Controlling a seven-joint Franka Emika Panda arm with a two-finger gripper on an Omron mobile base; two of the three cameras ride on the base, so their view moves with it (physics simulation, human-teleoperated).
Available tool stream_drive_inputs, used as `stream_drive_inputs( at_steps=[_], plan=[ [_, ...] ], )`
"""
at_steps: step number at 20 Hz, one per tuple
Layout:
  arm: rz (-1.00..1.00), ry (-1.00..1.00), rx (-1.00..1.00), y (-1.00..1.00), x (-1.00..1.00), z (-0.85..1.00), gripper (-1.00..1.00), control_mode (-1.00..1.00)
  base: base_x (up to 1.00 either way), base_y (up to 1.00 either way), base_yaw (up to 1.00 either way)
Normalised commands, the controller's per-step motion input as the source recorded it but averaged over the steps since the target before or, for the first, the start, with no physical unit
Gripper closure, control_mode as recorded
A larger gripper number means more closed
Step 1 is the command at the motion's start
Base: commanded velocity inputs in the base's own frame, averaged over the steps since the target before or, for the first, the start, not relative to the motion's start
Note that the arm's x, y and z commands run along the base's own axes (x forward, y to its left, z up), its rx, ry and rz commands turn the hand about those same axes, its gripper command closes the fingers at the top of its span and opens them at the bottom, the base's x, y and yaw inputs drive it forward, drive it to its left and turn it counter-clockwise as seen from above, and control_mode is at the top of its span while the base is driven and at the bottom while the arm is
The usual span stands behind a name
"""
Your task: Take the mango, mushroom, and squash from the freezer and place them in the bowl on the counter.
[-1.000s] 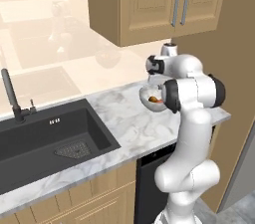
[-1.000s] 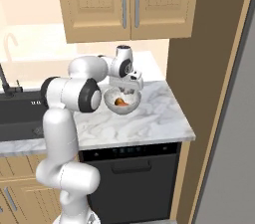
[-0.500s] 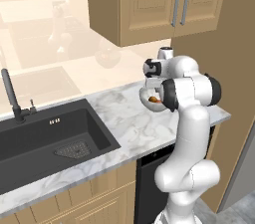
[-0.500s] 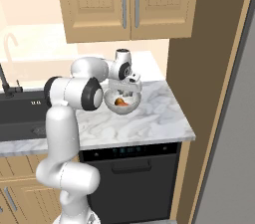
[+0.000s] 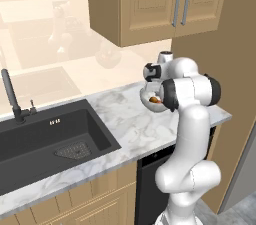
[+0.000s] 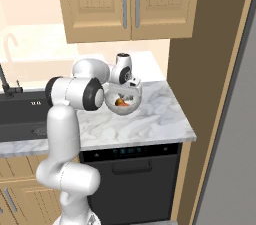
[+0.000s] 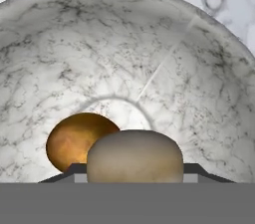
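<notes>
bowl: a round, mottled grey bowl (image 7: 199, 68) stands on the counter (image 6: 150, 124), near its back edge and towards the right end; in the left base view the bowl (image 5: 152, 104) is partly hidden behind the arm.
bowl contents: an orange-brown rounded fruit (image 7: 74, 143) lies on the bottom of the bowl, left of centre in the hand view; it shows as a small orange spot (image 6: 120, 102) from the right base view and another (image 5: 154, 100) from the left.
mushroom: the tan rounded cap (image 7: 134, 157) sits between the two dark finger tips, right in front of the hand camera, low inside the bowl and just beside the orange fruit; whether it touches the bowl's bottom cannot be told.
gripper: the gripper (image 6: 126, 91) points down into the bowl from above its rim; its jaws are pinching the mushroom, one on each side of the cap.
counter: white marble with grey veins, over light wood cabinets.
sink: a dark rectangular sink (image 5: 45, 139) is sunk into the counter well left of the bowl, with a dark tap (image 5: 11, 96) behind it.
freezer: a tall grey front (image 6: 235, 134) at the right edge of the right base view, well apart from the bowl.
dishwasher: a black appliance (image 6: 132, 179) under the counter, below the bowl.
</notes>
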Motion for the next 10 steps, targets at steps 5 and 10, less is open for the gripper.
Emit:
stream_drive_inputs(
  at_steps=[5,10],
  plan=[
    [0.0,0.0,0.0,0.01,0.0,-0.16,1.0,-1.0,0.0,0.0,0.0],
    [0.0,0.0,0.0,0.0,0.0,-0.08,-1.0,-1.0,0.0,0.0,0.0]
  ],
)
